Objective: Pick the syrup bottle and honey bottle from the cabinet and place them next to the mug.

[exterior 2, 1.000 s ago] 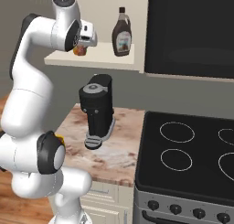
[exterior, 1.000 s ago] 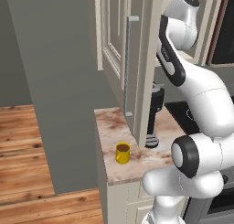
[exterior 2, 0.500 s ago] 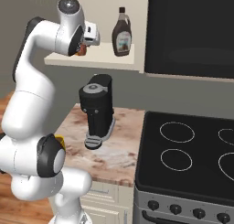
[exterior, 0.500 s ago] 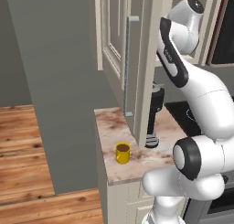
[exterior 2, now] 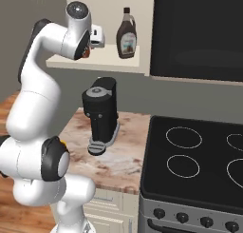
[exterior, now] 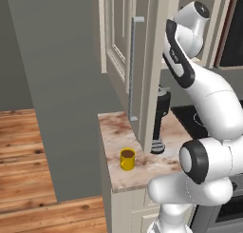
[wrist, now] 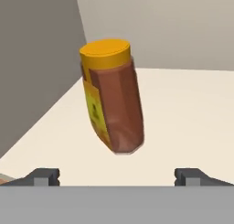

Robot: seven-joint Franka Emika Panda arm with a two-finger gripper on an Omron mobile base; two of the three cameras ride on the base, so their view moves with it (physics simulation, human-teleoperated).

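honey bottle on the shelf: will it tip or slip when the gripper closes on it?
The honey bottle looks tall for its narrow base, so a nudge could probably tip it. Its sides look smooth and flat, likely rigid but maybe slick. The open gripper isn't touching it.

Smooth amber-brown plastic honey bottle point(wrist: 112, 97) with a matt yellow cap and a flat yellow paper-like label. Pale, matt, even cabinet shelf point(wrist: 183, 113) beneath it, no grain. Glossy dark brown flask-shaped syrup bottle point(exterior 2: 126, 34), black cap, printed label. Cream painted cabinet door point(exterior: 124, 51), satin panels, with a brushed grey metal bar handle point(exterior: 133, 68). Mottled pink-beige stone counter point(exterior: 111, 132), polished look. Shiny bright yellow ceramic-looking mug point(exterior: 127, 159). Black matt plastic cylindrical appliance point(exterior 2: 100, 111). Glassy black stove top point(exterior 2: 199, 156) with thin pale rings. Warm, varnished wood-plank floor point(exterior: 23, 156). Dark matt tips on the tool point(wrist: 118, 176).
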